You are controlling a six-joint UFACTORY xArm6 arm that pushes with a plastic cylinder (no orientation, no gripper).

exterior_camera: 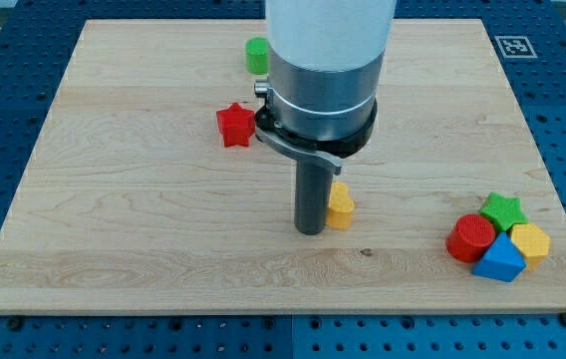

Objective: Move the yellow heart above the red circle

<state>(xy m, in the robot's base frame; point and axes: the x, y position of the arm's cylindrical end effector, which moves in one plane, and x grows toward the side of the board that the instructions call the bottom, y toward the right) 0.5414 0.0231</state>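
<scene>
Resting on the pale wood-grain board (114,199), my tip (310,231) ends a smooth dark rod and touches the left side of the yellow heart (341,206); no claw on this rig, nothing held. Red circle (471,238), a flat cylinder, sits well right in a tight cluster with green star (503,209), blue triangle (501,261), yellow hexagon (532,242). Red star (234,125) up left; green block (256,54) near top, partly hidden by the arm.
</scene>
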